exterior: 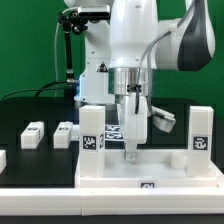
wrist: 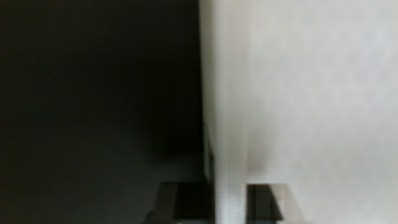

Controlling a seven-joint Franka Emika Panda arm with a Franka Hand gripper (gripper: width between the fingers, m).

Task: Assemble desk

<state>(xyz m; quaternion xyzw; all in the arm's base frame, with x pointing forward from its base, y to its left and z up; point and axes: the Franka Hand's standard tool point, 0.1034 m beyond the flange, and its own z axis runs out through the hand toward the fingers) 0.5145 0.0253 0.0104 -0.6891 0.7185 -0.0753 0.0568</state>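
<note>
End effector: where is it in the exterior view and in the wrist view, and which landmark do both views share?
Exterior view: the end effector is in the middle, pointing down at the desk top's far edge.
Wrist view: only its two dark fingertips show, close together.
Shared landmark: the edge where the white desk top meets the black table.

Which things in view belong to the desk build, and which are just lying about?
Desk build:
- desk top
- upright legs and standing on it
- loose legs and lying on the table

Not part of it:
- shut pincer
- black stand at the back
- black table
</note>
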